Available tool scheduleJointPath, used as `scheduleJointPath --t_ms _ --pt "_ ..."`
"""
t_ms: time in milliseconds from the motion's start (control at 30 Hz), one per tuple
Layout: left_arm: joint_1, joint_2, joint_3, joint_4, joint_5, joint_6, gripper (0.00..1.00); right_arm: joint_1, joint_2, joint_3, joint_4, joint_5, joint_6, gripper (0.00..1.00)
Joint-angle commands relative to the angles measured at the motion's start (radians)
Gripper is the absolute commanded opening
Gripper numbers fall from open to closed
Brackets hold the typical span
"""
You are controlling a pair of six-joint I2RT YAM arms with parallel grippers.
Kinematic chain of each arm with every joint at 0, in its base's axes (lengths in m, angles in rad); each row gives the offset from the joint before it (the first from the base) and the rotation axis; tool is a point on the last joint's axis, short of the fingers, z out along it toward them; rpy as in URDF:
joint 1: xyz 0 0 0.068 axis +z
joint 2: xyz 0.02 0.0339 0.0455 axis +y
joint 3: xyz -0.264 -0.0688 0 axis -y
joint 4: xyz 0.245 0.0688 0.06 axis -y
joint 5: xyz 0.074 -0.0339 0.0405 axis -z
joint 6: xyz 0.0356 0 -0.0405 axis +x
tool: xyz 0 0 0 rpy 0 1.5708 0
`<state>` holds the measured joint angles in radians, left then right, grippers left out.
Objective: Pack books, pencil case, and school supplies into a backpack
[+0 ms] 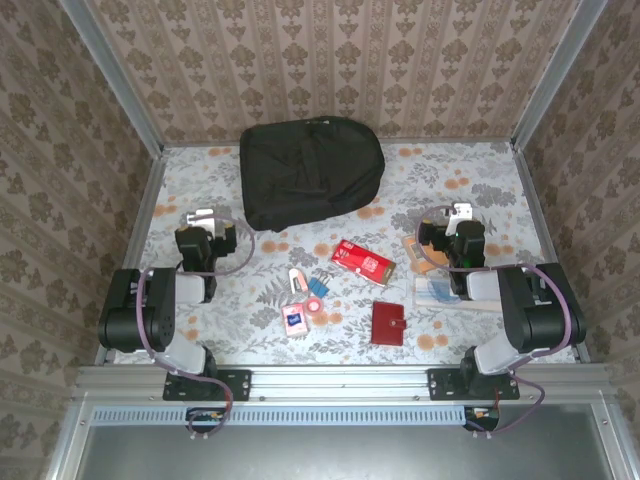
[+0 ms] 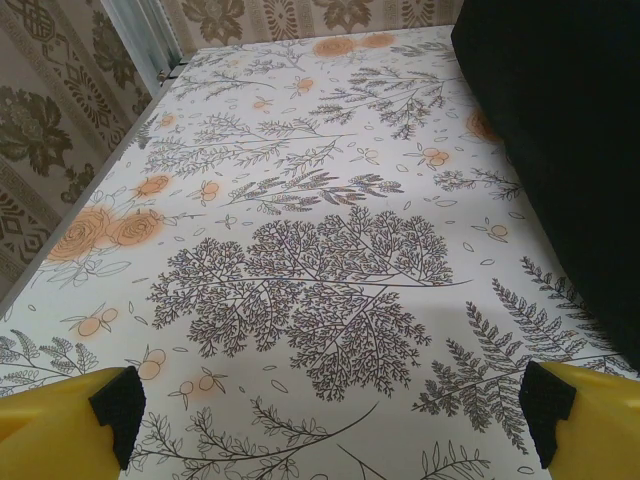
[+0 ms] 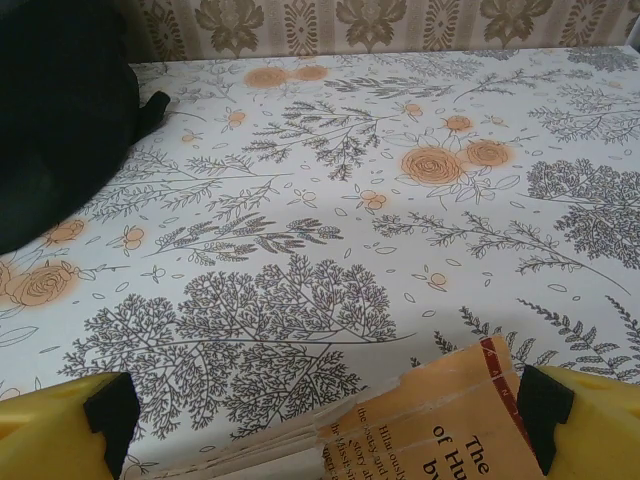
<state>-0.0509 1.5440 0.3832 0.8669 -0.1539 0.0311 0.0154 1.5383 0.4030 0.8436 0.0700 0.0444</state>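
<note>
While left gripper [image 2: 330,415] and right gripper [image 3: 325,410] hang empty, fingers wide apart, packing awaits its first pick, likely the orange paperback [image 3: 440,430] lying between the right fingers.

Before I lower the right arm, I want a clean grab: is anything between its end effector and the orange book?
Nothing visible. The right end effector hangs open over the orange book, and only patterned table lies between the book and the backpack.
</note>
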Motion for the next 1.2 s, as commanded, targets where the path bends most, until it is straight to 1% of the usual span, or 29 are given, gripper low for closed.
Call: scheduleJointPath --t_ms 0,267,367,867,933,1000,1033,1067,1100,1167 --pt "0.008 -0.006 0.01 0.015 0.011 0.006 1.0 -0.006 -0.001 0.019 -0.007 -0.021 -0.014 1.0" --pt "0.006 -0.006 0.011 0.016 0.009 0.006 1.0 -0.006 0.0 0.02 -0.007 -0.018 -0.014 1.0" --pt "-0.021 -0.003 0.002 0.039 -0.016 0.03 1.0 -0.005 -0.001 0.019 -0.007 -0.019 -0.014 1.0" --pt "-0.025 -0.006 0.001 0.035 -0.02 0.03 1.0 -0.004 -0.006 0.007 0.007 -0.016 -0.012 1.0" --pt "-0.032 -0.01 -0.009 0.053 -0.041 0.034 1.0 -0.005 -0.009 0.002 0.013 -0.019 -0.011 1.0" --pt "-0.042 -0.045 -0.015 0.038 -0.074 0.033 1.0 -0.006 -0.014 0.005 0.011 -0.048 -0.02 1.0" --pt "-0.053 -0.077 -0.018 0.013 -0.089 0.044 1.0 -0.004 -0.031 0.011 -0.012 -0.072 -0.033 1.0" --pt "-0.071 -0.124 -0.014 -0.026 -0.104 0.061 1.0 0.003 -0.076 0.026 -0.076 -0.101 -0.051 1.0" --pt "-0.093 -0.167 -0.009 -0.068 -0.111 0.082 1.0 0.018 -0.125 0.05 -0.161 -0.101 -0.07 1.0" --pt "-0.17 -0.268 0.015 -0.147 -0.126 0.165 1.0 0.076 -0.235 0.109 -0.315 -0.047 -0.108 1.0"
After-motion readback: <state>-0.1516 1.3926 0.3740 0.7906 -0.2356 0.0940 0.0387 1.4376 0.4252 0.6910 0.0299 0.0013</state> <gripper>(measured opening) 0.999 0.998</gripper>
